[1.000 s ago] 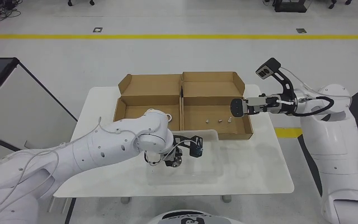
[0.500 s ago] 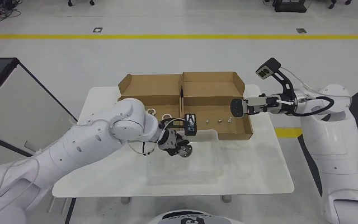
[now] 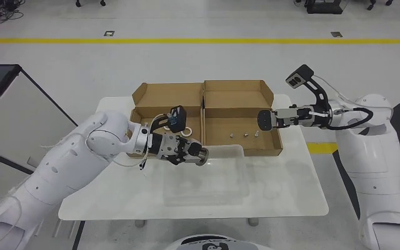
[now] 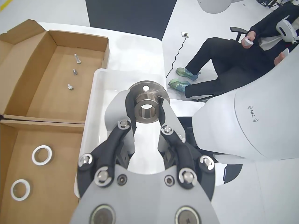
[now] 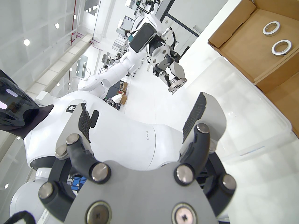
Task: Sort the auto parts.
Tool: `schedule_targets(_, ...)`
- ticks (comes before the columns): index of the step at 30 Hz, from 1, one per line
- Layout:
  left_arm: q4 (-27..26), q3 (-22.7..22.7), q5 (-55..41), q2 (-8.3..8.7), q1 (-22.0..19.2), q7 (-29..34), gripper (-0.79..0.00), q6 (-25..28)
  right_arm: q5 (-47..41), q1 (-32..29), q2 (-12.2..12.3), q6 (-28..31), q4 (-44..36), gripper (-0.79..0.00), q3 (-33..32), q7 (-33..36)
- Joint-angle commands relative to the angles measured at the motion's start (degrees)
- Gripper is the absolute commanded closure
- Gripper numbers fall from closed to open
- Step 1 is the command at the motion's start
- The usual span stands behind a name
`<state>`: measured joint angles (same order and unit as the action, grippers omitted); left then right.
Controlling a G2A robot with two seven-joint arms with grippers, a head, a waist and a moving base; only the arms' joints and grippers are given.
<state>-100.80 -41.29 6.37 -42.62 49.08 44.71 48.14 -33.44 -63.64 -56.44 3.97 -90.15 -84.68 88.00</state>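
L gripper [image 4: 146, 117] clamps the metal hub [image 4: 149, 99] in the air over the tray [image 4: 90, 117] edge, just by the box [image 4: 58, 176] w/ rings [image 4: 34, 156]; R gripper [image 5: 142, 104] gapes empty; keep grip firm, clear the box wall & set it down low, prob. beside the rings, no dropping.

White tabletop [image 3: 287, 187]. Two open cardboard boxes side by side at 12 o'clock, touching.
Left box [image 3: 167, 94]: white ring [image 3: 186, 132] on floor, just beside wrist of left arm.
Right box [image 3: 219, 140]: three small bolts [image 3: 245, 134] in row across the middle.
Clear tray [image 3: 212, 184] at 6 o'clock, just beside boxes.
Left arm enters from 8 o'clock; left hand [image 3: 195, 154] grips flanged metal part [image 3: 201, 157] at tray's 12 o'clock rim.
Right arm enters from 3 o'clock; right hand [image 3: 265, 119] over right box's 3 o'clock wall.
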Motion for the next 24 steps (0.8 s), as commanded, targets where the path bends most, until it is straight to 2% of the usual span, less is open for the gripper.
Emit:
schedule_targets(1,0.00,0.05,0.05,-0.02,-0.05,0.02,0.000,-0.09,0.00,0.00,0.00,0.00,0.00,-0.785,0.00,0.00)
schedule_targets(8,0.00,0.05,0.05,-0.02,-0.05,0.02,0.000,-0.09,0.00,0.00,0.00,0.00,0.00,-0.785,0.00,0.00)
schedule_targets(12,1.16,-1.74,-0.40,0.21,1.53,-3.59,0.000,-1.40,0.00,0.00,0.00,0.00,0.00,-0.785,0.00,0.00)
schedule_targets(19,4.25,-9.05,-8.41,2.65,6.77,-6.69,0.000,3.37,0.00,0.00,0.00,0.00,0.00,-0.785,0.00,0.00)
schedule_targets(24,4.68,-13.98,-18.70,4.34,11.12,-8.55,0.000,9.68,0.00,0.00,0.00,0.00,0.00,-0.785,0.00,0.00)
